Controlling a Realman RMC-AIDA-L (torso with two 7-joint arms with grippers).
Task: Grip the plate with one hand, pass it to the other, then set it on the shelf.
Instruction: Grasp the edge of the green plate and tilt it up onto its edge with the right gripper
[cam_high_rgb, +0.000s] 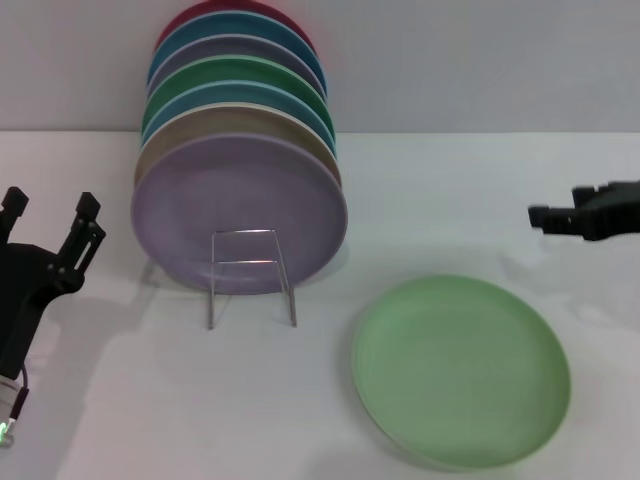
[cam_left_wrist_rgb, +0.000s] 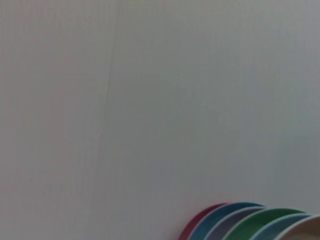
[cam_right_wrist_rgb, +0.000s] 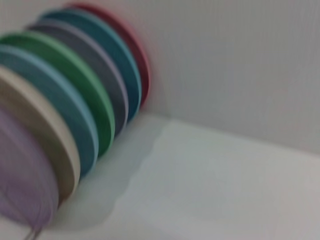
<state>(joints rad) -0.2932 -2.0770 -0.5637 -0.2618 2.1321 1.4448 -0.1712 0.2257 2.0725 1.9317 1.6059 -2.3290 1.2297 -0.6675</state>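
The light pastel-green plate (cam_high_rgb: 460, 370) lies flat on the white table at the front right, with nothing touching it. The silver wire rack (cam_high_rgb: 249, 276) stands left of centre, its upright front loop before a row of standing plates. My left gripper (cam_high_rgb: 50, 205) is open and empty at the far left, level with the rack. My right gripper (cam_high_rgb: 545, 215) hovers at the far right, behind and above the green plate and apart from it.
Several coloured plates stand on edge in the rack, a lavender plate (cam_high_rgb: 240, 205) in front and a darker green plate (cam_high_rgb: 235, 72) farther back. They also show in the right wrist view (cam_right_wrist_rgb: 75, 85) and the left wrist view (cam_left_wrist_rgb: 250, 225). A wall (cam_high_rgb: 480, 60) rises behind the table.
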